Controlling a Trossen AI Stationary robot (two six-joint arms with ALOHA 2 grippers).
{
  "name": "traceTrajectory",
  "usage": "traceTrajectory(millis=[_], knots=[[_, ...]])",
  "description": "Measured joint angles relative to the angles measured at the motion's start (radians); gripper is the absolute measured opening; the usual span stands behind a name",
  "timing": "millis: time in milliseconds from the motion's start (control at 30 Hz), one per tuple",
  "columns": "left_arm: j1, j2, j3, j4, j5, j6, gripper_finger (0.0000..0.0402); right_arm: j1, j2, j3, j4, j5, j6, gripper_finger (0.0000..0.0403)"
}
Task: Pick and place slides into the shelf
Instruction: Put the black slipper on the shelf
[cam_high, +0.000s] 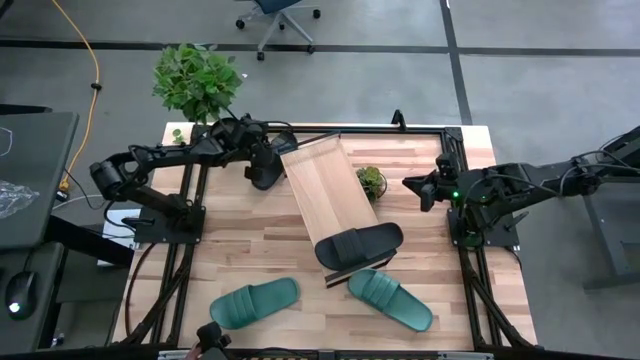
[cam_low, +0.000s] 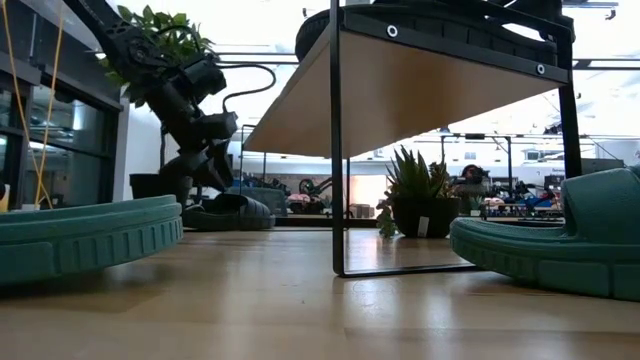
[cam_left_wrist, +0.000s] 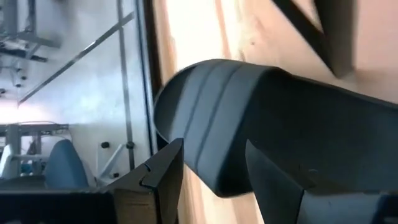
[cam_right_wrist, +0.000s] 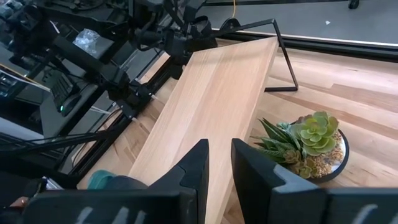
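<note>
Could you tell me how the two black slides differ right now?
One black slide lies on the shelf at its near end; the other black slide sits on the tabletop beside the shelf's far end. The left gripper straddles the second slide's edge; nothing touches the first. Both are black with ribbed straps.

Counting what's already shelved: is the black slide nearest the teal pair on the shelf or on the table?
On the shelf: the black slide rests across the plank's near end, above the tabletop.
</note>
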Motion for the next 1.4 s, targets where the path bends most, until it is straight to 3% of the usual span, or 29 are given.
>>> traceTrajectory(millis=[933, 1400], knots=[[0.001, 0.057, 0.0, 0.088, -0.012, 0.009, 0.0158, 0.0, 0.0, 0.0, 0.0, 0.025, 0.003, 0.006], [0.001, 0.057, 0.0, 0.054, -0.004, 0.003, 0.0047, 0.0, 0.0, 0.0, 0.0, 0.025, 0.004, 0.006]])
